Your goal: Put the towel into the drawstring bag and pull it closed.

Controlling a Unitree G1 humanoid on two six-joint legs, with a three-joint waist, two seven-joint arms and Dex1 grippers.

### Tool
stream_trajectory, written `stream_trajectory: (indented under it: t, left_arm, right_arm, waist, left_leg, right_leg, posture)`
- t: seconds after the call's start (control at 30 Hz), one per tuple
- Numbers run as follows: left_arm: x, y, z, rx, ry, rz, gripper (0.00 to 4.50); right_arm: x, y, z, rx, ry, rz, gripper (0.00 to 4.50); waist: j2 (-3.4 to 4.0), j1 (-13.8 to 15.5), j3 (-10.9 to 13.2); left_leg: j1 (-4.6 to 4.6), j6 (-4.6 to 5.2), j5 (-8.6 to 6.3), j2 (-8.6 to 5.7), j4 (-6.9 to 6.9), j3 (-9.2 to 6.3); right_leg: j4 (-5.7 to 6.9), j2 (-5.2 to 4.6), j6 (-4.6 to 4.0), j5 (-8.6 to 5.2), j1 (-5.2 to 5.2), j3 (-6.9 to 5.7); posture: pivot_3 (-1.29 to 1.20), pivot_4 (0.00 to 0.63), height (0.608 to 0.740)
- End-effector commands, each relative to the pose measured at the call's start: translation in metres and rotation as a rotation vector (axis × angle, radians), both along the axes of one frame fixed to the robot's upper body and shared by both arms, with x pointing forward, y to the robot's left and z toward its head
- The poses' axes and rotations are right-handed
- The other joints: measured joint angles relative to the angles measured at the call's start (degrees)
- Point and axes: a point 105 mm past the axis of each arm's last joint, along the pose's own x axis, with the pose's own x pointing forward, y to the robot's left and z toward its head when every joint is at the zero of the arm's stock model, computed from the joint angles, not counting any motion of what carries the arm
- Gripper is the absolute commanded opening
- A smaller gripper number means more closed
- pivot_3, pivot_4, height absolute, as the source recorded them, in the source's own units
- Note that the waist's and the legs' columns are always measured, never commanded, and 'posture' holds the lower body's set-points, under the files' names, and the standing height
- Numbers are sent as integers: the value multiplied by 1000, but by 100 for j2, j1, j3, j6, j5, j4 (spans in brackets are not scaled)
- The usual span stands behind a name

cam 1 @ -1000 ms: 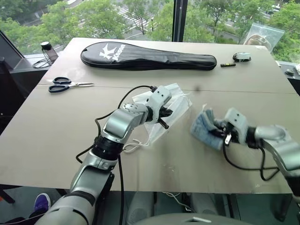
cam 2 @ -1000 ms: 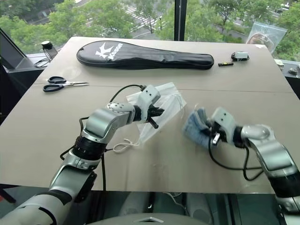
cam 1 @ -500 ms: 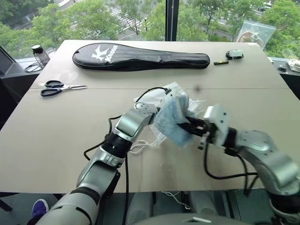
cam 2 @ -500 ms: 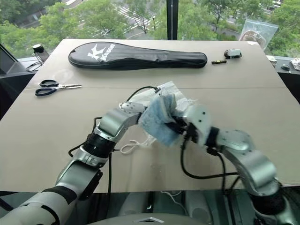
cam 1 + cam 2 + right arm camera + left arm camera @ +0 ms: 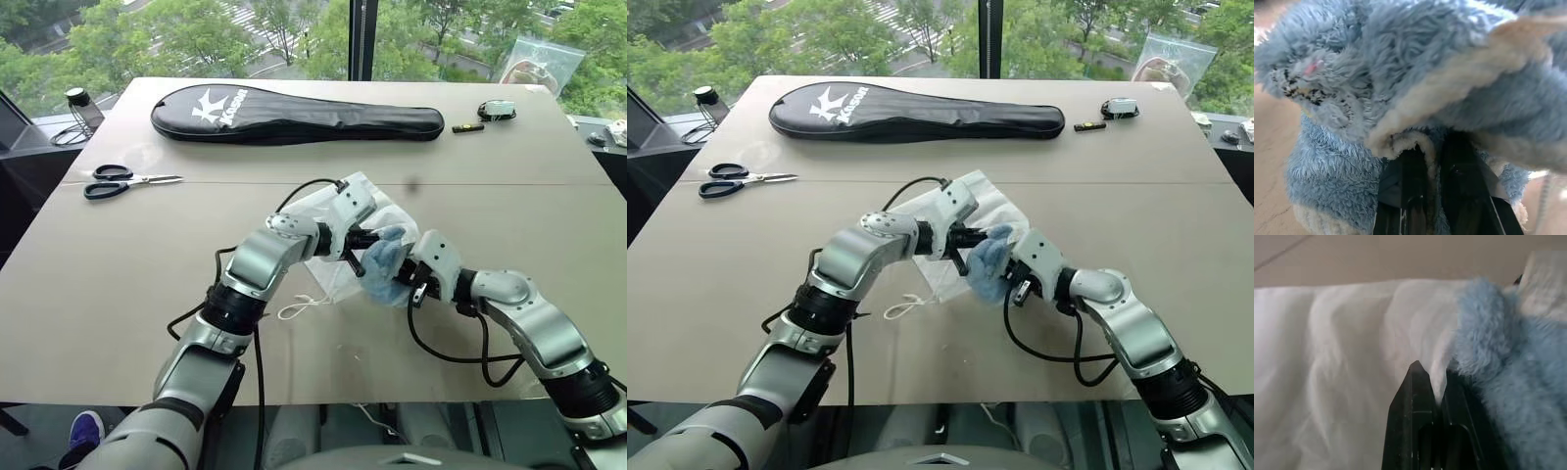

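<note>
The translucent white drawstring bag (image 5: 388, 208) lies mid-table, its mouth lifted by my left gripper (image 5: 359, 250), which is shut on the thin film (image 5: 1433, 382). One white cord loop (image 5: 299, 308) trails on the table below it. The light-blue fluffy towel (image 5: 383, 262) hangs bunched in my right gripper (image 5: 404, 277), which is shut on it (image 5: 1432, 156). The towel presses against the bag's held edge, right beside the left fingertips (image 5: 1418, 382). Whether any of the towel is inside the bag I cannot tell.
A long black racket case (image 5: 294, 115) lies across the back of the table. Scissors (image 5: 127, 180) rest at the left, and a bottle (image 5: 83, 103) stands past the far left corner. A small device (image 5: 498, 110) and a clear plastic bag (image 5: 539, 64) sit at the back right.
My right gripper has carried the towel leftward from the open table to the bag's mouth. The left gripper has kept its hold on the bag, shifting only slightly.
</note>
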Motion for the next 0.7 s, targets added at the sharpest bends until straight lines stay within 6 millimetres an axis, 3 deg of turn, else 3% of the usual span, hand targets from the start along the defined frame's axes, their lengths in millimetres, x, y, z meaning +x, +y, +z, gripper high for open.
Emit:
stream_trajectory:
  t: [0.03,0.27,0.4,0.53,0.63,0.67,0.7]
  left_arm:
    - [2,1,32,-60,-84,7,0]
    - [5,8,46,-97,-120,23,0]
    - [-3,2,46,-69,-161,-33,0]
    - [-11,-9,43,-54,-175,-83,0]
    - [-16,-16,40,-40,-179,-120,0]
    - [-18,-18,37,-35,-164,-130,0]
    - [-18,-18,34,-28,-147,-129,0]
  right_arm:
    - [-1,-14,-12,-80,58,-53,24]
    - [-6,-24,-6,-127,58,-86,24]
    - [2,-26,-1,-227,-1,-102,24]
    - [14,-13,7,-362,-99,-61,24]
    - [19,4,15,-339,-111,-44,24]
    - [22,10,19,-295,-104,-65,24]
    - [26,22,30,-126,-64,-110,24]
  waist:
    - [-1,20,0]
    - [0,19,0]
    - [-1,9,0]
    - [-1,1,0]
    - [-1,-2,0]
    - [-1,-8,0]
    - [-3,-21,-1]
  left_leg:
    - [0,0,0,-2,3,-2]
    - [-1,0,0,-4,6,-5]
    - [-1,0,0,-4,6,-3]
    - [2,0,0,-4,7,-2]
    - [1,0,1,-4,7,-5]
    - [1,0,1,-3,7,-5]
    - [1,0,1,-3,7,-4]
  right_leg:
    - [-1,0,1,0,3,-3]
    - [-1,-2,2,1,4,-4]
    - [-2,-2,2,1,4,-3]
    - [0,-2,2,1,4,-1]
    - [2,-1,2,1,4,-4]
    - [3,0,1,1,3,-4]
    - [3,0,1,1,3,-2]
  posture:
    - [0,150,740]
    - [0,150,740]
    - [0,150,740]
    - [0,150,740]
    - [0,150,740]
    - [0,150,740]
    - [0,150,740]
